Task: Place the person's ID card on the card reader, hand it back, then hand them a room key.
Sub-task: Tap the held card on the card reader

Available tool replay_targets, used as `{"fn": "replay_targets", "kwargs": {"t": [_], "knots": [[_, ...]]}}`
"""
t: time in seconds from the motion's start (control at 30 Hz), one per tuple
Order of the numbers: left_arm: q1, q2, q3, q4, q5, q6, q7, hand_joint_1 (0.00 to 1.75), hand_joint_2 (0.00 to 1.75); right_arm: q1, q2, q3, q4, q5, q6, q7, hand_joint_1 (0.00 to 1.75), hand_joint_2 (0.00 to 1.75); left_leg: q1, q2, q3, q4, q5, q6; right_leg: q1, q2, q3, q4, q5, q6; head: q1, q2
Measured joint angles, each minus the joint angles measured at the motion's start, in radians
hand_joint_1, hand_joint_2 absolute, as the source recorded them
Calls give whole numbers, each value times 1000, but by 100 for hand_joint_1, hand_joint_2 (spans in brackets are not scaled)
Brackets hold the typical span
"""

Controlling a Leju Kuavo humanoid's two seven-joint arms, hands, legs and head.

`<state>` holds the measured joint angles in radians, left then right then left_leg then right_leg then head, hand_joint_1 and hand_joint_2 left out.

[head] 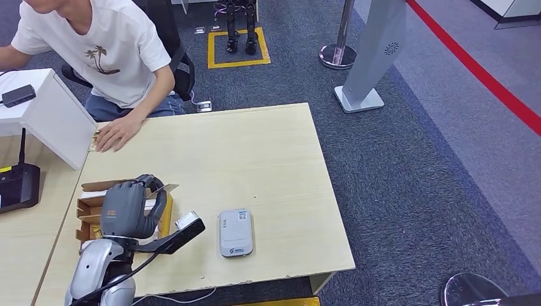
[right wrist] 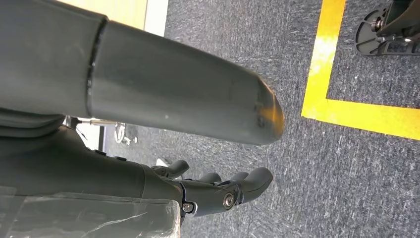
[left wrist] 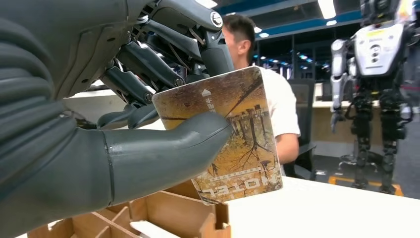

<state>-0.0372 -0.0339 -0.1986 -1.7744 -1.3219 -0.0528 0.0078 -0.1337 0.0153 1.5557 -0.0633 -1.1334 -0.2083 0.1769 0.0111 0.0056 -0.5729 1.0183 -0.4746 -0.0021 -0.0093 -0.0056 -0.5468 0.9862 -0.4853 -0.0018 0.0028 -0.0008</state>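
Observation:
My left hand [head: 131,207] hovers over a wooden card box [head: 88,213] at the table's left edge. Its thumb and fingers pinch a room key card [left wrist: 237,134] printed with autumn trees, held upright just above the box's compartments [left wrist: 168,213]. A tan corner of the card [head: 164,189] sticks out past the fingers. The white card reader [head: 236,233] lies flat to the right of that hand, with nothing on it. The person sits at the far left corner, one hand [head: 118,132] flat on the table. My right hand [right wrist: 99,168] hangs over the carpet, fingers apart and holding nothing.
A white partition box [head: 54,115] and a black device with an antenna [head: 16,185] stand on the left. Beyond the table are an office chair [head: 182,70], a stanchion base [head: 337,56], a grey sign stand [head: 373,57] and another robot's feet [head: 241,39].

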Motion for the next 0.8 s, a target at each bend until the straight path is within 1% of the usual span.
{"fn": "replay_targets", "kwargs": {"t": [0.33,0.6,0.8], "knots": [[54,-33,-107,65,-62,106,-1,175,175,0,-1,0,0,28,0,-1,0,0,0,0,0,0,-1,0,0,0,0,-1,0,0,0,0],[35,-82,-135,161,-56,115,-15,175,175,-1,-1,0,0,73,2,-4,0,0,0,0,0,0,0,1,0,0,0,0,0,0,0,0],[20,-111,-177,224,-52,115,-20,175,175,-2,-1,0,0,92,3,-4,0,0,0,0,0,0,-1,0,0,0,0,0,0,0,0,0]]}}
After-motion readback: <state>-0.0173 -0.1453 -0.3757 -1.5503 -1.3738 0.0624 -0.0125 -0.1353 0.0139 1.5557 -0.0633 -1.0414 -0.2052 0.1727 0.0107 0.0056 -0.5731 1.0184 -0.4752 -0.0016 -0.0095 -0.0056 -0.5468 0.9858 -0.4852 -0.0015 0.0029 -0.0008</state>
